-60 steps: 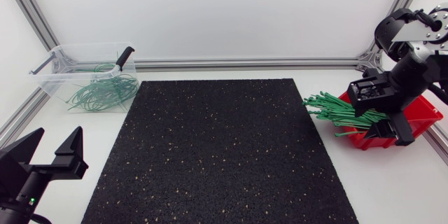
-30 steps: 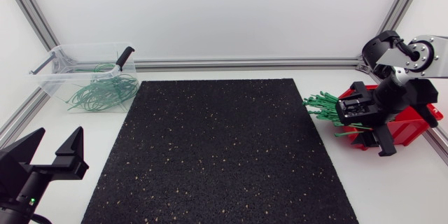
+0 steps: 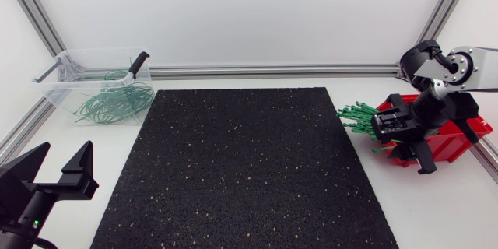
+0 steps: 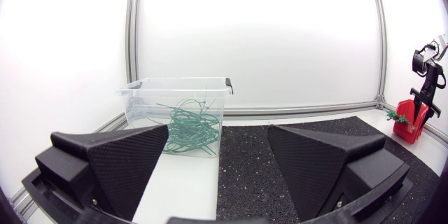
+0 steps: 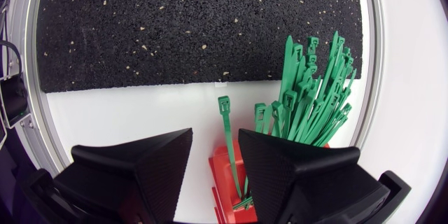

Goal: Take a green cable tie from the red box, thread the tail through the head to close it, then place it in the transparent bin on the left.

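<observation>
The right gripper [image 5: 215, 140] is held over the red box [image 3: 465, 134] at the worktop's right edge, its fingers set a narrow gap apart, and no grip is shown. One tie [image 5: 227, 129] lies in that gap, its head end out over the box's corner on the white worktop [image 5: 140, 112]. The bundle [image 5: 308, 91] fans just beside it, over the box's edge toward the mat [image 3: 241, 171]. If the fingers are closed off-line, a neighbour from the bundle is likely to be pinched too, or the single tie pushed aside and missed. A grip taken near one end may let the tie swing, so that threading is made harder. The box may also be nudged or tipped. The left gripper [image 4: 218, 131] is spread wide and empty at the near-left corner, and the bin [image 3: 70, 85] stands at the far-left corner.
</observation>
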